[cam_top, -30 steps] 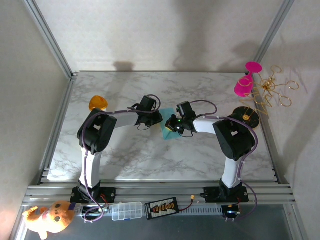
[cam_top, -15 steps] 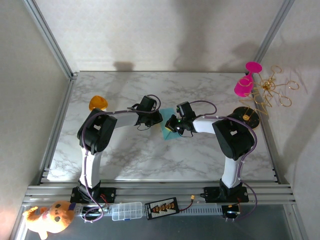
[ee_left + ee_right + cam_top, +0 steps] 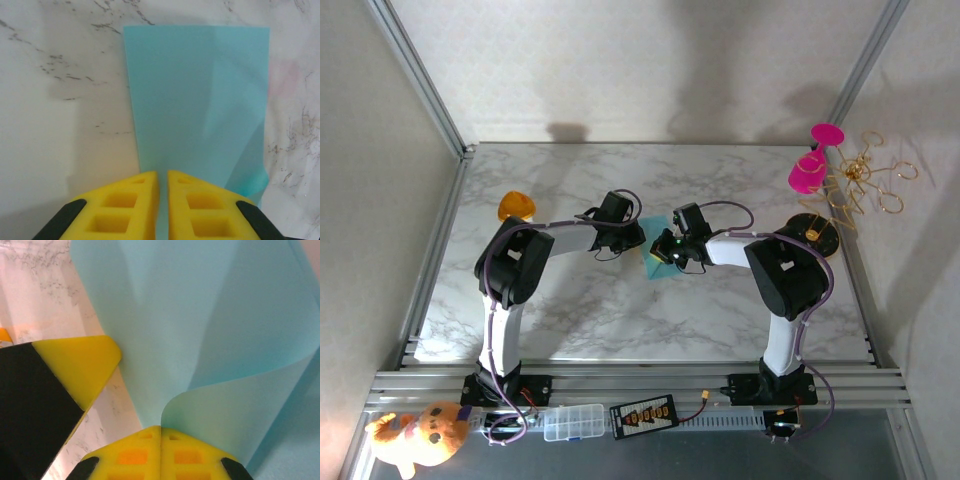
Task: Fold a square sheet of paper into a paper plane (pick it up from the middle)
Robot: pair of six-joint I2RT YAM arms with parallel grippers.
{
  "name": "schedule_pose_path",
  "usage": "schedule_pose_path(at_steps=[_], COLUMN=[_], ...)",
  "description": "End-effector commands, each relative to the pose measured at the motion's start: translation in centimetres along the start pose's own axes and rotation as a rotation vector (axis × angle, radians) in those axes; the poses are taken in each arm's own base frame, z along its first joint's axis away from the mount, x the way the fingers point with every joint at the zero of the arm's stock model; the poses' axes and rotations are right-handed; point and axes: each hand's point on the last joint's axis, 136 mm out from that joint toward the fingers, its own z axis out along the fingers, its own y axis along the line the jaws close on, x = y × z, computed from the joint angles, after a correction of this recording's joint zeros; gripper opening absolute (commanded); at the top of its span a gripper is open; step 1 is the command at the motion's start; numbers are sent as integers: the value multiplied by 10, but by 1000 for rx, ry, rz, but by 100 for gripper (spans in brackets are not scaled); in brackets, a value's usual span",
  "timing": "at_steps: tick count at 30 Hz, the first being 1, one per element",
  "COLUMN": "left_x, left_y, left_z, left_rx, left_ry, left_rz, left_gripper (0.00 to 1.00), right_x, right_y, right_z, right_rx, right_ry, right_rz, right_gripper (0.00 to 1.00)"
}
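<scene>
1. The marble table [image 3: 570, 320] carries the whole scene, with both arms reaching in from its near edge and meeting around the middle.
2. The left arm [image 3: 520, 262] bends in from the left side and the right arm [image 3: 785, 275] from the right, their wrists close together.
3. The square sheet of paper [image 3: 200, 100] is at the middle of the table between the two wrists. It is teal with a faint slanting crease, and one part curls upward towards the right claw.
4. The left gripper [image 3: 162, 200] is at the sheet. Its yellow fingers are almost together over the flat paper near one edge, with a sliver of teal between them.
5. The right gripper [image 3: 160, 440] is clenched on the curled edge of the sheet, its fingers meeting with no gap. One of the left gripper's fingers [image 3: 82, 365] sits just beside it.
6. An orange dome [image 3: 516, 206] rests on the far left of the table, well apart from the paper.
</scene>
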Motion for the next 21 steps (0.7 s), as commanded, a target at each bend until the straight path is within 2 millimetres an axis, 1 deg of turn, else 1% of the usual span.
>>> schedule_pose_path(at_steps=[1, 18, 21], left_x=[33, 34, 34], left_y=[45, 46, 47], left_z=[27, 27, 27], left_rx=[-142, -145, -146], left_ry=[77, 78, 80], left_rz=[-4, -4, -5], left_gripper=[14, 14, 14], right_x=[3, 3, 4], right_y=[-7, -20, -20], right_z=[8, 8, 9], right_rx=[11, 65, 64], right_ry=[0, -11, -7], right_rz=[5, 21, 22], right_gripper=[0, 0, 0])
